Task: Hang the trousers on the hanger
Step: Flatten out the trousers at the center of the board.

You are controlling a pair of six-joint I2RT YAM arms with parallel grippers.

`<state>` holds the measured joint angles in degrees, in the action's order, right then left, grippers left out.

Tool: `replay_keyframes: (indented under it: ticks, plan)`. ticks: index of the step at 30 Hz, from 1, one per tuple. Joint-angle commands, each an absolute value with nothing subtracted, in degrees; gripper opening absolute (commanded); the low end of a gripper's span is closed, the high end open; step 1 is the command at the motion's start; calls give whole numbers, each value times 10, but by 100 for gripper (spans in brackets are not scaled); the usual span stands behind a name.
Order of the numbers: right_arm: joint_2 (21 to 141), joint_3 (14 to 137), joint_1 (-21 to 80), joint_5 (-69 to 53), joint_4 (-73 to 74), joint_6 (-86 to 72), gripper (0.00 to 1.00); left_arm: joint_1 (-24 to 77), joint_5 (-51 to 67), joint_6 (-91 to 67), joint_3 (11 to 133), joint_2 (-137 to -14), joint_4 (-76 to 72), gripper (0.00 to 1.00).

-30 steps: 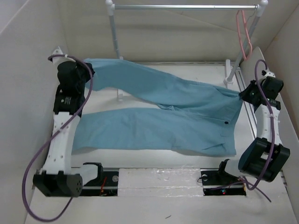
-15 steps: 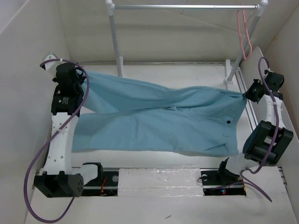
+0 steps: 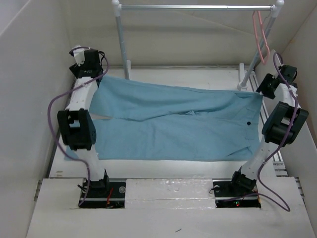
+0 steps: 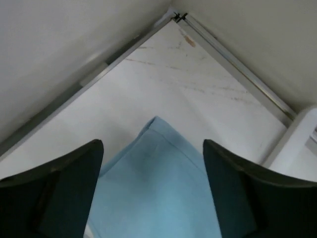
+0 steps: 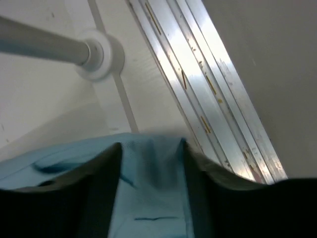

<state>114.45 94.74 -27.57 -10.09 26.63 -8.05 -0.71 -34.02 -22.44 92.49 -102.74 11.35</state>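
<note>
The trousers (image 3: 173, 124) lay spread flat on the surface (image 3: 163, 167), likely readied for the hanger (image 3: 260, 42). Left hand (image 4: 152, 148) and right hand (image 5: 151, 151) stood open over opposite ends.

One trousers (image 3: 173, 124), one hanger (image 3: 260, 38), one rail (image 3: 198, 7)

Soft, even light, faint shadows. Both wrist views show dark tool fingers (image 4: 49, 193) blurred along the lower frame; glare streaks the metal rails (image 5: 198, 84) at upper right.
</note>
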Motion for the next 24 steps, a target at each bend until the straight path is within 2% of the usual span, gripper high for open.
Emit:
replay_keyframes:
  ticks: [1, 2, 3, 6, 8, 9, 11, 12, 13, 15, 20, 21, 23, 24]
  plan:
    - [1148, 1035, -270, -126, 259, -76, 65, -74, -293, -265, 1077, -1124, 203, 84]
    - [1145, 1041, -270, -136, 273, -72, 69, -89, -270, -278, 1083, -1131, 215, 95]
    - [1137, 1035, -263, -150, 281, -65, 73, -100, -235, -291, 1077, -1119, 217, 99]
    - [1055, 964, -240, -156, 237, -69, 73, -108, -226, -293, 1014, -1073, 196, 99]
    - [971, 870, -215, -152, 215, -73, 72, -108, -221, -305, 963, -1048, 211, 97]
    - [940, 836, -204, -150, 191, -75, 67, -108, -206, -310, 933, -1030, 210, 95]
    - [886, 738, -163, -142, 174, -77, 53, -108, -184, -328, 820, -964, 182, 83]
    - [835, 706, -146, -147, 155, -82, 21, -108, -166, -337, 776, -938, 172, 68]
    - [812, 679, -129, -149, 156, -88, 4, -108, -156, -343, 700, -886, 155, 48]
    - [741, 599, -76, -175, 138, -96, 0, -114, -141, -368, 642, -815, 156, 0]
    - [637, 498, 96, -245, 157, -67, 0, -114, -103, -408, 490, -683, 184, 0]
    - [630, 479, 156, -274, 176, -50, 3, -114, -93, -423, 472, -648, 194, 4]
    - [612, 468, 208, -292, 203, -31, 11, -120, -105, -475, 434, -618, 237, 21]
    - [603, 457, 257, -280, 227, -14, 20, -127, -121, -489, 420, -590, 247, 37]
